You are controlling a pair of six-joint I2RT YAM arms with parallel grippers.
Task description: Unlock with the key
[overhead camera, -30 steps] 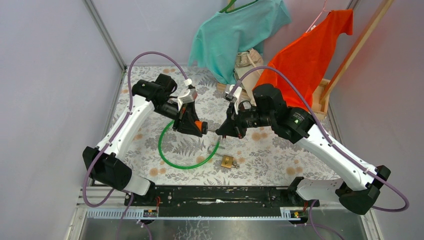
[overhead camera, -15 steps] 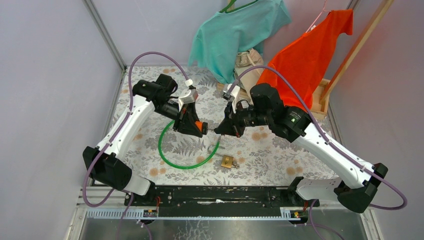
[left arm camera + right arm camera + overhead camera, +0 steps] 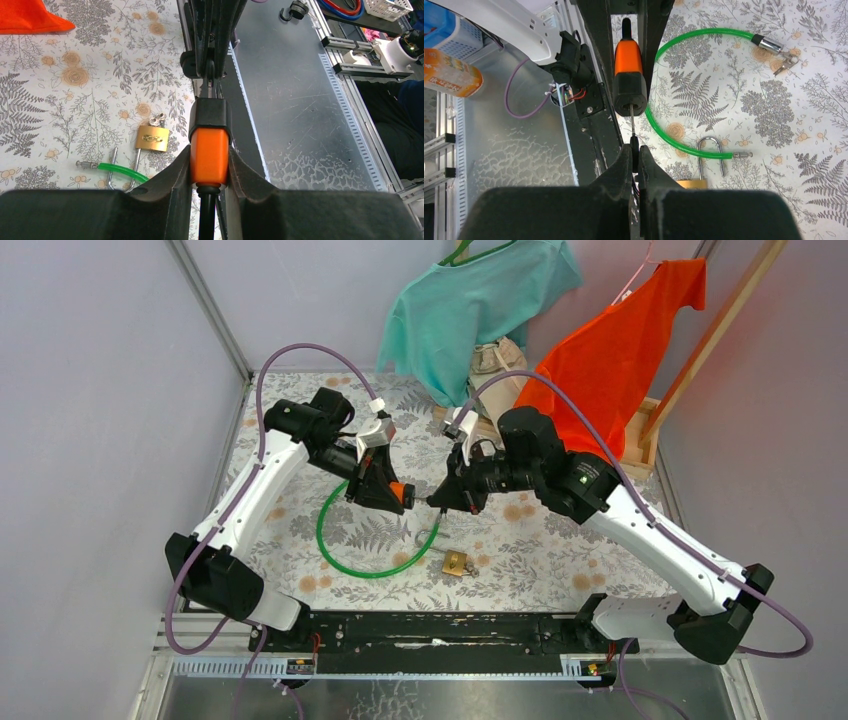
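Note:
My left gripper [image 3: 390, 492] is shut on an orange and black lock [image 3: 399, 491], held above the table; in the left wrist view the lock [image 3: 209, 150] sits squeezed between the fingers, a black cable trailing from its rear. My right gripper [image 3: 436, 502] faces it, shut on the black head of a key [image 3: 634, 146]. The key's thin metal blade [image 3: 632, 125] runs straight into the black end of the lock [image 3: 629, 75]. In the left wrist view the blade [image 3: 209, 90] meets the lock's black face.
A brass padlock [image 3: 455, 562] lies on the floral cloth below the grippers, its shackle around a green cable loop [image 3: 335, 540]. Small keys [image 3: 786, 61] lie at the cable's metal end. Teal [image 3: 470, 300] and orange [image 3: 620, 340] shirts hang at the back.
My right arm has shifted slightly left, toward the lock, with the key still in its grip. The left arm and the lock have stayed put.

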